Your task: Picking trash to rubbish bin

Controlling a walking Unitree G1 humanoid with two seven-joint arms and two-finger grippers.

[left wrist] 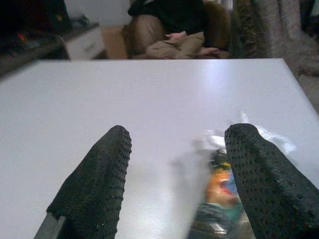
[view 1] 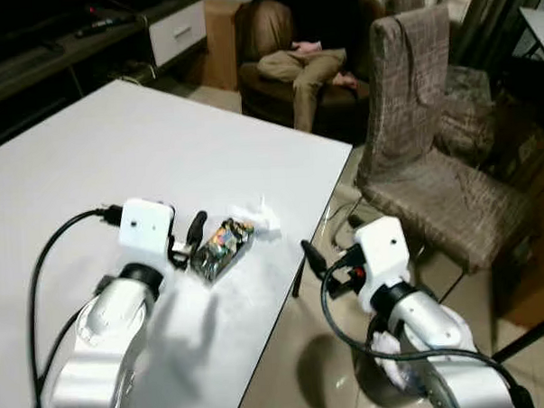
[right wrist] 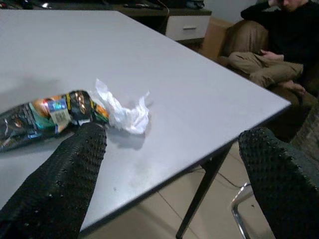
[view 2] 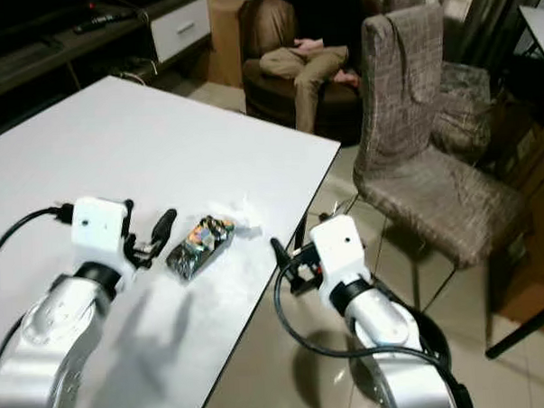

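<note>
Dark snack wrapper [view 1: 222,248] flat on the white table [view 1: 116,147] near its right edge, long axis running from the robot's near left toward the far right, far end touching a crumpled white tissue [view 1: 257,217]. Left gripper [view 1: 185,244] just beside the wrapper's left side, fingers spread wide, grasping nothing. Right gripper [view 1: 321,261] off the table's edge above the floor, fingers likewise parted and empty, near a patterned chair [view 1: 423,152]; a person [view 1: 306,49] seated in an armchair beyond.

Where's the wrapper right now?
The wrapper lies on the white table near its right edge, touching a crumpled tissue, just ahead of the open left gripper.
</note>
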